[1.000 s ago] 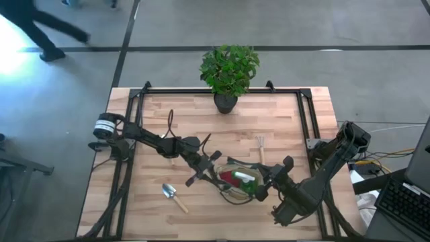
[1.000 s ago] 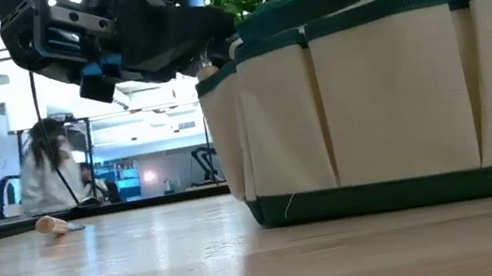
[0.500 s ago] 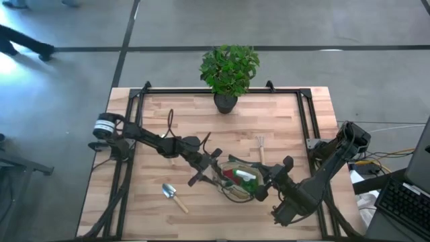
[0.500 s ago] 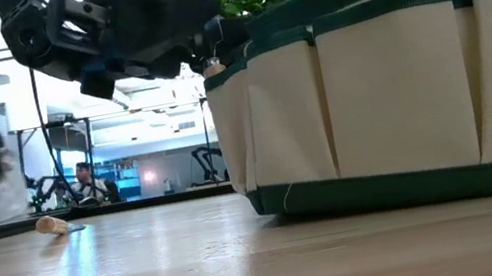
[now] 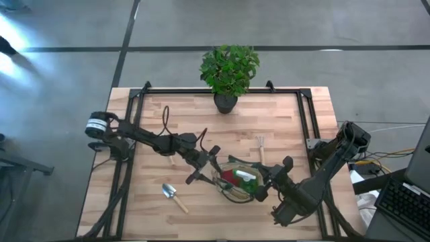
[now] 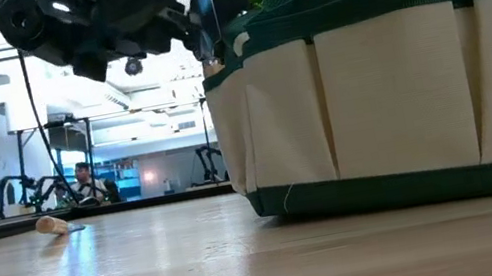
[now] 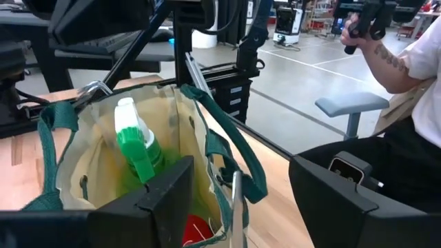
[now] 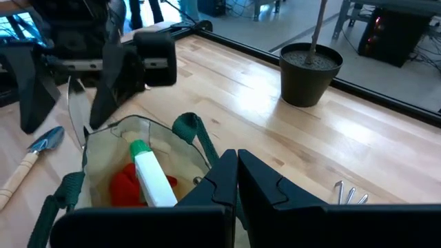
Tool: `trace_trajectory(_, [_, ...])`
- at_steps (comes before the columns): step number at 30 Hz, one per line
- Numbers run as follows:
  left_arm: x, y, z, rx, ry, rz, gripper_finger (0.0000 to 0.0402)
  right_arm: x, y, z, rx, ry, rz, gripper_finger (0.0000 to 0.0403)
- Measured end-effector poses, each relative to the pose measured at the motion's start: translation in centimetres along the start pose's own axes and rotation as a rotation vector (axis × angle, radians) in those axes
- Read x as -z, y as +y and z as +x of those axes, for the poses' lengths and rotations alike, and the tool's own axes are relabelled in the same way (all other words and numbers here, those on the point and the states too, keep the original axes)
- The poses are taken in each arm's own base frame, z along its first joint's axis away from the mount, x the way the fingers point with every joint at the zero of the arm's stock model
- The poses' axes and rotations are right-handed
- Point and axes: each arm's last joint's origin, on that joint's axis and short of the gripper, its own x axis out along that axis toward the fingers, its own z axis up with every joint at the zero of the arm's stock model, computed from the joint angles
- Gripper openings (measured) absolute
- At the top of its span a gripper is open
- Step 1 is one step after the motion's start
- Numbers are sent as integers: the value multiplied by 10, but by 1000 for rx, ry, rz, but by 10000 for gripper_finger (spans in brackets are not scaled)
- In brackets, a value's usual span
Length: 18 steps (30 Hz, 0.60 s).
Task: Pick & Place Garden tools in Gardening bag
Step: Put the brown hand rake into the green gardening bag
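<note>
The cream gardening bag with dark green trim stands near the table's front middle; its wall fills the low view. Inside lie a green spray bottle and a red piece. My left gripper hovers over the bag's left rim, part open and empty. My right gripper is shut at the bag's right rim. A trowel lies flat to the bag's left. A small fork lies flat behind the bag. My left gripper holds nothing between its two fingers, slanting down from the table's left. My right gripper is shut at the bag's right rim, coming from the table's right. Its own fingers hide the place of contact. The bag stands upright on the table.
A leafy plant in a dark pot stands at the table's far edge. A black frame rail runs along the table's sides. A seated person shows beyond the table. Bare wood lies at the far left and far right.
My left gripper has risen a little over the bag's left rim and opened part way. In the low view the bag's left edge has shifted slightly to the right. My right gripper has kept its place.
</note>
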Motion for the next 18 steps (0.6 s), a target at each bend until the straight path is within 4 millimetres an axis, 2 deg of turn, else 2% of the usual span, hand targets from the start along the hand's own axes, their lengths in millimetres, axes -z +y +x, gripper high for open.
trace_trajectory(8, [-16,0,-22,-46,58,-25,241,0,0,0,-2,5,0,8])
trace_trajectory(18, [-34,-11,-65,-146,222,-120,238,0,0,0,-2,5,0,8])
